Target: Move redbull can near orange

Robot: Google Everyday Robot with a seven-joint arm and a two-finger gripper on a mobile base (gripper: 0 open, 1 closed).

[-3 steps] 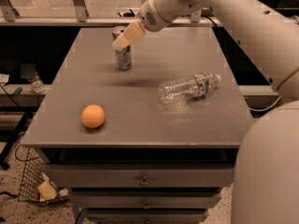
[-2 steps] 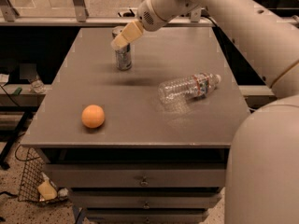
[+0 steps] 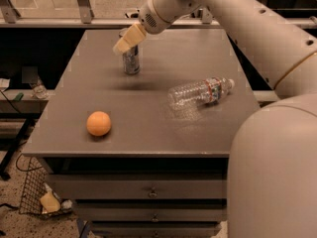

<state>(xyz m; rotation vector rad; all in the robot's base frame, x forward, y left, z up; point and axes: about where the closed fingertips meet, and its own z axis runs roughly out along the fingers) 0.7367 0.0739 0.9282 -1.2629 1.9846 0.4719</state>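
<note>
The gripper [image 3: 128,39] sits at the top of the redbull can [image 3: 132,62]; it is open, not gripping. Only the gripper has moved in 1 second: the can stands upright at the table's [image 3: 148,113] back, well apart from the orange [image 3: 98,123].

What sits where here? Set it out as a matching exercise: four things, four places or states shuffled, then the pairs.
1. redbull can
2. orange
3. water bottle
4. tool

a. lying on its side, right of centre
b. front left of the table
c. standing upright, far side
d. at the can's top

Pairs: 1-c, 2-b, 3-a, 4-d.
</note>
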